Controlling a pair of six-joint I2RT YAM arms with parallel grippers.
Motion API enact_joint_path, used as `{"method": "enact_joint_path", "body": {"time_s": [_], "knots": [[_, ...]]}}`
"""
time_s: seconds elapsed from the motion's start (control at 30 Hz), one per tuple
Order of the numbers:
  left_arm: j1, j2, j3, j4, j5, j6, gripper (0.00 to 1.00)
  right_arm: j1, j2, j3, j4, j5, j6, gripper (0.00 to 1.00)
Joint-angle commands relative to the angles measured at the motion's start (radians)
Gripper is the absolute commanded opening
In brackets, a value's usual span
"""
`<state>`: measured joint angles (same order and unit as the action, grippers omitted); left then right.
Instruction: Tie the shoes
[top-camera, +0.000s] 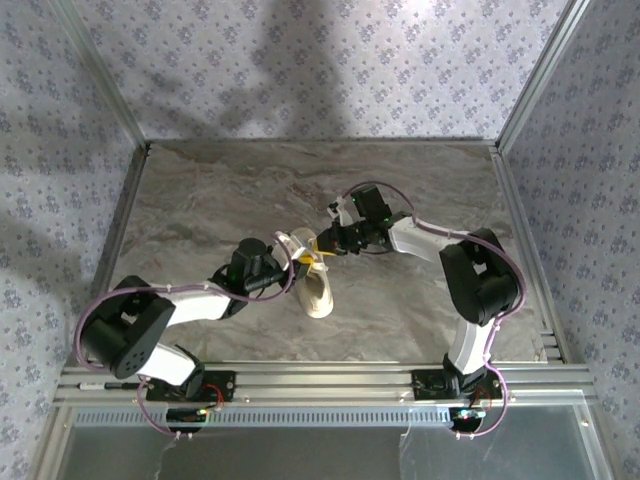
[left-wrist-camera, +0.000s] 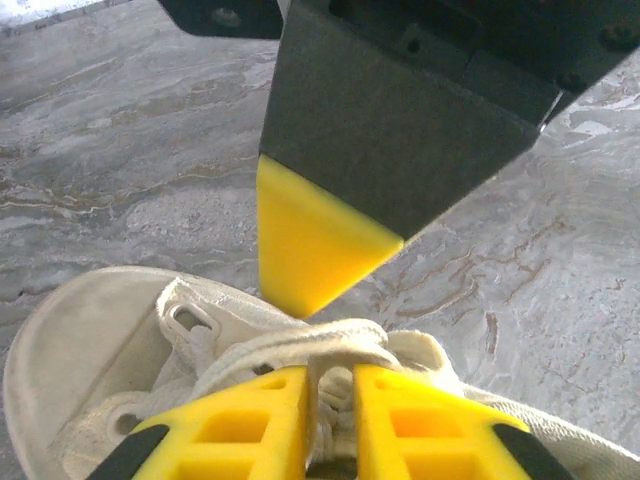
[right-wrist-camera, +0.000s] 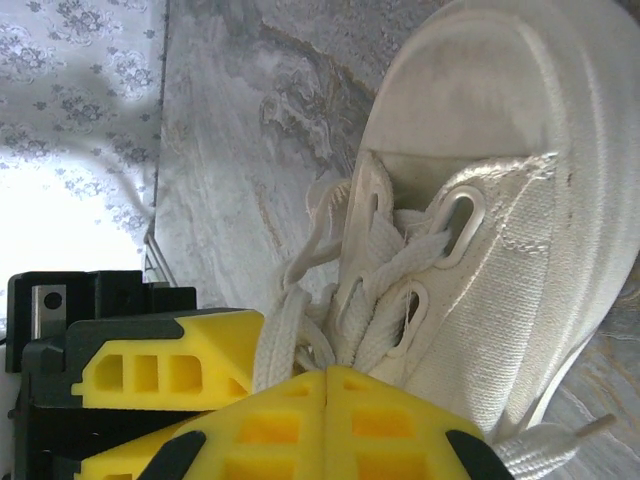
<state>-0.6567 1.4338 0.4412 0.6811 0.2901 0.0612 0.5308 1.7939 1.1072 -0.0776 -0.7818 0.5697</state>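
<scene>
The cream sneaker (top-camera: 319, 290) lies on the marble table between both arms; the wrist views show its toe cap (right-wrist-camera: 470, 90) and eyelets. My left gripper (top-camera: 298, 258) sits over the lacing. Its yellow fingers (left-wrist-camera: 250, 430) are almost closed, holding nothing; a white lace strand (left-wrist-camera: 300, 340) lies loose beyond their tips. My right gripper (top-camera: 322, 250) meets it from the other side, its tips (right-wrist-camera: 328, 372) pressed together where the laces (right-wrist-camera: 400, 270) run into them. The right gripper's yellow finger (left-wrist-camera: 310, 250) hangs just above the left one.
The marble table top (top-camera: 250, 190) stretches behind the shoe. Patterned walls with metal posts (top-camera: 520, 100) box in the space, and an aluminium rail (top-camera: 320, 385) runs along the near edge. A loose lace end (right-wrist-camera: 550, 445) trails beside the sole.
</scene>
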Motion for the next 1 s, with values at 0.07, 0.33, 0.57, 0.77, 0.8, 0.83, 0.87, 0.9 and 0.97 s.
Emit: {"method": "enact_joint_path", "body": {"time_s": [0.07,0.33,0.57,0.77,0.8,0.83,0.87,0.9,0.97], "knots": [[-0.005,-0.083,-0.037,-0.04,-0.03,0.04,0.25,0.006,-0.034,-0.014,-0.016,0.051,-0.048,0.0],[0.029,-0.308,-0.057,-0.267,-0.11,0.027,0.38,0.025,-0.03,0.018,-0.083,0.085,-0.113,0.0],[0.124,-0.425,-0.1,-0.344,-0.02,0.013,0.41,0.03,-0.031,0.03,-0.093,0.095,-0.121,0.0],[0.119,-0.363,-0.074,-0.3,0.044,0.039,0.4,0.024,-0.043,0.033,-0.103,0.112,-0.121,0.04],[0.116,-0.349,-0.064,-0.295,0.047,0.053,0.4,0.021,-0.042,0.037,-0.107,0.107,-0.12,0.08],[0.113,-0.337,-0.055,-0.294,0.049,0.069,0.4,0.019,-0.039,0.042,-0.112,0.102,-0.12,0.12],[0.111,-0.323,-0.042,-0.297,0.052,0.086,0.39,0.019,-0.033,0.049,-0.116,0.09,-0.119,0.16],[0.11,-0.307,-0.03,-0.3,0.056,0.1,0.39,0.018,-0.029,0.054,-0.117,0.079,-0.116,0.2],[0.108,-0.276,-0.006,-0.302,0.072,0.121,0.39,0.017,-0.022,0.058,-0.114,0.065,-0.111,0.3]]}}
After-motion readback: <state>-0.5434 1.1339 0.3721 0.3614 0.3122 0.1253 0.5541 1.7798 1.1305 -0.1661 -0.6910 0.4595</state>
